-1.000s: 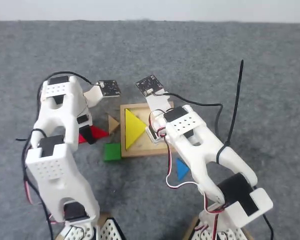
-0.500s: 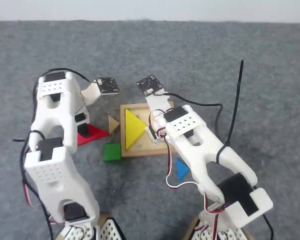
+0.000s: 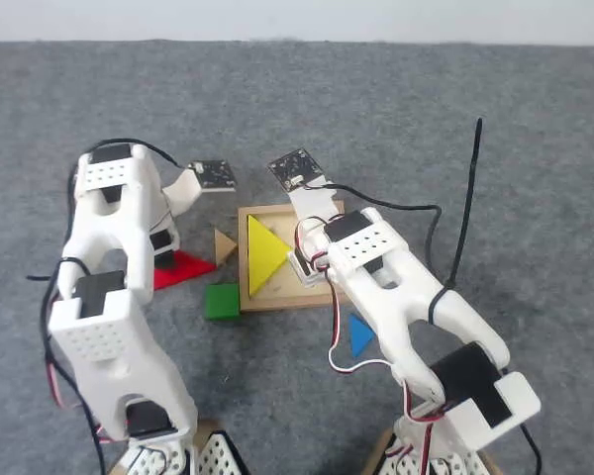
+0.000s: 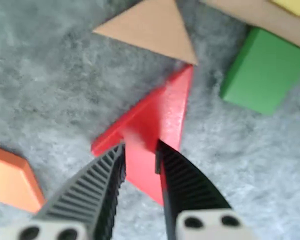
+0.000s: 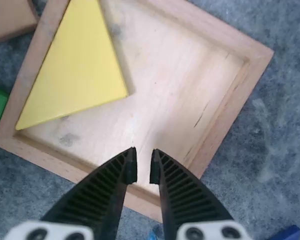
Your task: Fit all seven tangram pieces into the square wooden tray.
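Note:
The square wooden tray [image 3: 317, 293] lies between the two arms, with a large yellow triangle [image 3: 262, 254] flat in its left half. The red triangle [image 4: 155, 120] rests on the grey carpet left of the tray, and my left gripper [image 4: 140, 156] is part open over it. A tan triangle [image 4: 152, 27] and a green square [image 4: 262, 70] lie just beyond it, close to the tray. My right gripper [image 5: 140, 167] hangs shut and empty over the tray's near rim [image 5: 230, 115], beside the yellow triangle [image 5: 75, 75].
An orange piece [image 4: 10, 177] lies on the carpet near the red triangle. A blue piece [image 3: 359, 333] sits under the right arm, in front of the tray. Grey carpet [image 3: 495, 129] stretches open behind and to the right.
The left arm has swung slightly to the left, uncovering more of the red triangle. The right arm has kept still.

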Controlling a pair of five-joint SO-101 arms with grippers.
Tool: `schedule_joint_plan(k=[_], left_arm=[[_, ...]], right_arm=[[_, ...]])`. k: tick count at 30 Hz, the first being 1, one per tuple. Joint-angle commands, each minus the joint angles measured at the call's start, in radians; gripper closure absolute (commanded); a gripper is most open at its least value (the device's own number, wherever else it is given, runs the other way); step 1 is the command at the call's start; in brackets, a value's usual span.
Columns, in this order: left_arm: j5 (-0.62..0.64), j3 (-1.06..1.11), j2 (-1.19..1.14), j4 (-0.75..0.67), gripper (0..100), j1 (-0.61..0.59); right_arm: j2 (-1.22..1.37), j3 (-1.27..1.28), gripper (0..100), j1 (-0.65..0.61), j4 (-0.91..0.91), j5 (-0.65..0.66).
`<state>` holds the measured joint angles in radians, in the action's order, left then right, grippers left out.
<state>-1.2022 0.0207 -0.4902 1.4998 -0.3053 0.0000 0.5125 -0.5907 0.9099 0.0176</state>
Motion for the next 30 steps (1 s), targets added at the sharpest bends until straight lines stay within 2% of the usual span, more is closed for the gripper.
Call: schedule_joint_plan(k=[1,4,6,22,26,30], left_arm=[[0.060,-0.001,0.006,-0.057,84,-0.009],[0.110,-0.001,0.005,-0.118,75,-0.009],[0.109,-0.002,0.006,-0.133,72,-0.006],[0.080,-0.036,-0.035,-0.167,71,-0.009],[0.028,-0.030,-0.038,-0.106,76,-0.012],[0.021,-0.012,-0.041,-0.087,75,-0.034]], right_arm=[[-0.050,-0.008,94.1,0.013,-0.010,0.011],[-0.050,-0.008,94.2,0.013,-0.008,0.011],[-0.050,-0.008,94.2,0.013,-0.008,0.011],[-0.050,-0.008,94.1,0.013,-0.013,0.011],[-0.050,-0.008,94.1,0.013,-0.013,0.011],[-0.050,-0.008,94.1,0.013,-0.013,0.011]])
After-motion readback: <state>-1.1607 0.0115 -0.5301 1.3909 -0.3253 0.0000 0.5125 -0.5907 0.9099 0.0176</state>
